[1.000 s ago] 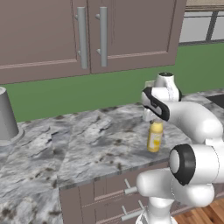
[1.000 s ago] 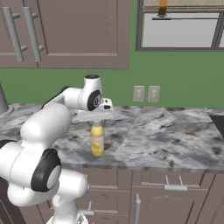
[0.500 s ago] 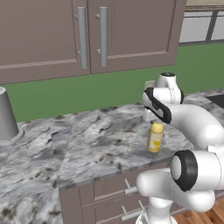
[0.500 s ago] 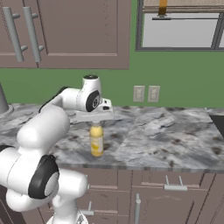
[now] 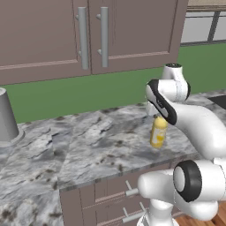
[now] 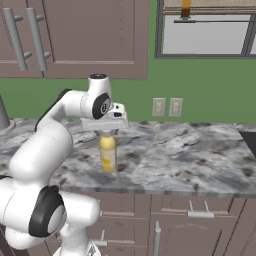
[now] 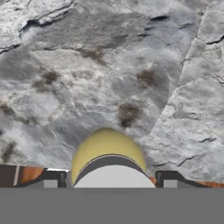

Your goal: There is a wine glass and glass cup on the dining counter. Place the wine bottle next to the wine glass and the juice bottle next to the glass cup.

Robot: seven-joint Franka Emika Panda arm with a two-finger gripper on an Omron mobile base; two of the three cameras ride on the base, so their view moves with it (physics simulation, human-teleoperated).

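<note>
Jaws holding juice bottle (image 6: 108,154) cap; bottle upright near worktop (image 6: 190,160) front edge.

The arm reached forward from the base, elbow bent high, wrist turned so the hand pointed straight down. The gripper (image 6: 106,132) hung low, its tips (image 7: 49,178) standing apart on either side of the bottle's cap, holding it.

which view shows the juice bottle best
The right base view: the juice bottle is held upright just above the marbled worktop, body and label plain. The left base view shows it partly behind the arm, and the hand view shows just its cap and shoulders from above.
</note>
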